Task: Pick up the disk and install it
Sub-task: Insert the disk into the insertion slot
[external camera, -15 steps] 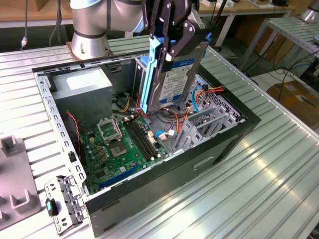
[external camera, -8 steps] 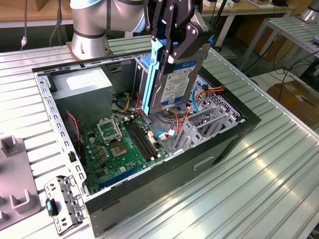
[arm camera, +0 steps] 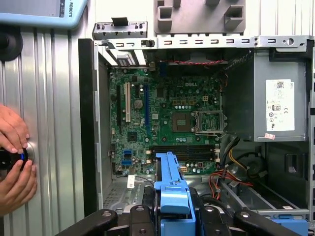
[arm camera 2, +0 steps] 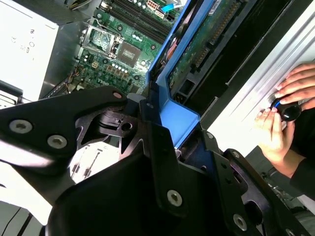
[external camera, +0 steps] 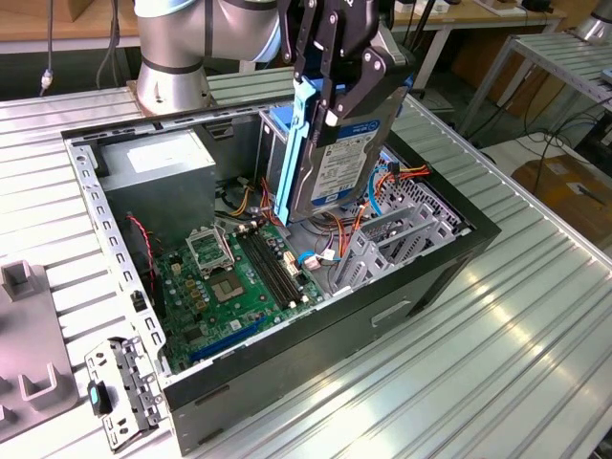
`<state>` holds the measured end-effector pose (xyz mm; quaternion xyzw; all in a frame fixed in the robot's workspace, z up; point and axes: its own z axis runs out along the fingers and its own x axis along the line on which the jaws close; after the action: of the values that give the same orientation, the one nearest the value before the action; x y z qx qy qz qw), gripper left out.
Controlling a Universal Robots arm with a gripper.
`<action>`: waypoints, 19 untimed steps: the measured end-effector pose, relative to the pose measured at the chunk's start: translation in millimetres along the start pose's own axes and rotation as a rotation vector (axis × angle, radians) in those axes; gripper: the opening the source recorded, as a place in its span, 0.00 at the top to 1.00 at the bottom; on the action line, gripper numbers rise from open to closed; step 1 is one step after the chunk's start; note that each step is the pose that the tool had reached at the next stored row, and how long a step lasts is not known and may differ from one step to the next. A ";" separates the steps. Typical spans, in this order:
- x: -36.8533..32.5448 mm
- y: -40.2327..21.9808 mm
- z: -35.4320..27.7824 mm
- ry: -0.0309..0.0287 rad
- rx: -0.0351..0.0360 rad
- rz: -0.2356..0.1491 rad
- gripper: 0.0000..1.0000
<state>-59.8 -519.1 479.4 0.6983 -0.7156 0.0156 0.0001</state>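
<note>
My gripper (external camera: 342, 84) is shut on the top end of the disk (external camera: 346, 158), a silver-grey drive with a white label and a bright blue carrier rail (external camera: 293, 153). The disk hangs upright and a little tilted over the open computer case (external camera: 316, 335), above the grey drive cage (external camera: 402, 225) on the exterior view's right side. In the second wrist view the black fingers (arm camera 2: 157, 142) clamp the blue rail (arm camera 2: 178, 115), and the green motherboard shows past it, down in the case. The rail (arm camera: 172, 189) also shows in the first wrist view, over the motherboard (arm camera: 167, 118).
Inside the case lie the green motherboard (external camera: 239, 277), a grey power supply (external camera: 158, 167) and red and orange cables (external camera: 406, 174). A person's hands (arm camera: 15, 162) rest on a black knob on the ribbed table beside the case. A grey fixture (external camera: 29, 354) and a metal bracket (external camera: 120, 392) lie outside.
</note>
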 end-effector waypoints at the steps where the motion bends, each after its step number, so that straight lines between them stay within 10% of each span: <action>1: 0.0 0.0 0.0 0.0000 0.0000 0.000 0.63; 13: 8.0 -2.5 0.7 0.0001 0.0000 0.000 0.63; 19: 11.7 -33.4 5.6 0.0029 0.0002 0.000 0.63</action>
<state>-26.6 -531.8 474.8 0.6983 -0.7156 0.0167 0.0011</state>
